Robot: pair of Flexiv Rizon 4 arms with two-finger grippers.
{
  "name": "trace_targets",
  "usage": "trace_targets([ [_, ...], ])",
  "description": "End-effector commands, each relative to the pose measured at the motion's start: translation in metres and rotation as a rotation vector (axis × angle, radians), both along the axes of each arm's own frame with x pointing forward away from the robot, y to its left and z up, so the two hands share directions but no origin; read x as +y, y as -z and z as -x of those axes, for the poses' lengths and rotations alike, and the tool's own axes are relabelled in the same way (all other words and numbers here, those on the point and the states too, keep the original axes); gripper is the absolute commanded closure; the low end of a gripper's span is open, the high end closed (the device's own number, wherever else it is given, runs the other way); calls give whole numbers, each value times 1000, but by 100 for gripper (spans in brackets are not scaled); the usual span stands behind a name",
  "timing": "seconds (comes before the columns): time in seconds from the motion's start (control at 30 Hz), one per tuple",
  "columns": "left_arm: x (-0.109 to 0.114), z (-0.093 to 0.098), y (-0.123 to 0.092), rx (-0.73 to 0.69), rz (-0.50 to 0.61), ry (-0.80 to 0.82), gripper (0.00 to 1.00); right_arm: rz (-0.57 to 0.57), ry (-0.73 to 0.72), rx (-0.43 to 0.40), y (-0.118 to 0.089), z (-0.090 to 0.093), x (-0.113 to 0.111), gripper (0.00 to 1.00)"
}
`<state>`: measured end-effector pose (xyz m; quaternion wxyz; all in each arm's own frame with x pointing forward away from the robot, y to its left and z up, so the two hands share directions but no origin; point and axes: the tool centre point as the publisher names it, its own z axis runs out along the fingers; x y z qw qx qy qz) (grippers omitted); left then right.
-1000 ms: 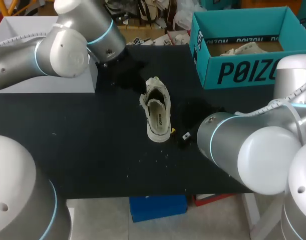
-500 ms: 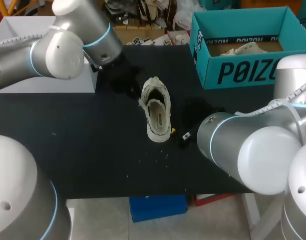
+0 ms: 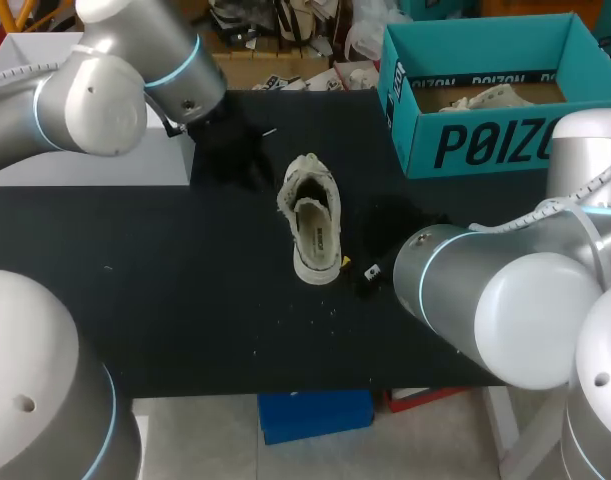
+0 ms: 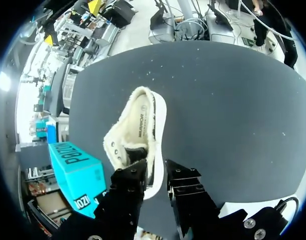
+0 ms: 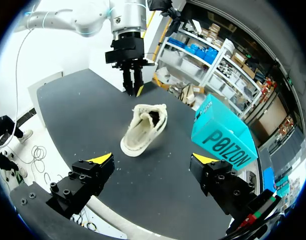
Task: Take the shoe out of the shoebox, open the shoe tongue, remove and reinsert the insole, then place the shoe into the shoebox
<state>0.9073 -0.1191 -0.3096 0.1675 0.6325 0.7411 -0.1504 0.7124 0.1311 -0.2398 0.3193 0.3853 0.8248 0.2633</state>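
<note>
- Cream shoe (image 3: 313, 228) stands on our black table (image 3: 165, 290), outside the teal shoebox (image 3: 485, 120); small dark print marks its insole, and large dark letters the box's side.
- Our left gripper (image 4: 155, 171), fingers narrowly parted, holds nothing, with the shoe just ahead.
- Our right gripper (image 5: 153, 160) gapes wide, empty.

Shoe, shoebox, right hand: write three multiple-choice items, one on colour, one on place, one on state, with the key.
1. The shoebox is: A red; B teal; C white.
2. The shoe lies: A inside the shoebox; B on the floor; C on the black table, outside the box.
3. The right hand is: A shut on the shoe; B shut on an insole; C open and empty.

1 B: its walls show teal in the head view.
2 C: it rests on the table, clear of the box.
3 C: its fingers stand far apart, with only table between them.
</note>
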Motion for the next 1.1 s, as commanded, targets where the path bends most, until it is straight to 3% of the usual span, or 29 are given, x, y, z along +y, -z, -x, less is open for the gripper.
trace_targets([
  [0.03, 6, 7, -7, -8, 5, 37, 50, -2, 0, -2, 1, 2, 0, 0],
  [0.07, 6, 7, -8, -10, 5, 53, 35, -2, 0, -2, 1, 2, 0, 0],
  [0.17, 5, 9, -10, -10, 1, 71, 27, -2, 0, -2, 1, 2, 0, 0],
  [0.23, 6, 9, -10, -11, 4, 75, 0, -2, 0, -2, 1, 2, 0, 0],
  [0.37, 6, 12, -17, 28, 86, 83, 0, -2, 0, -2, 1, 2, 0, 0],
  [1.1, 6, 12, -17, 28, 86, 83, 0, -2, 0, -2, 1, 2, 0, 0],
])
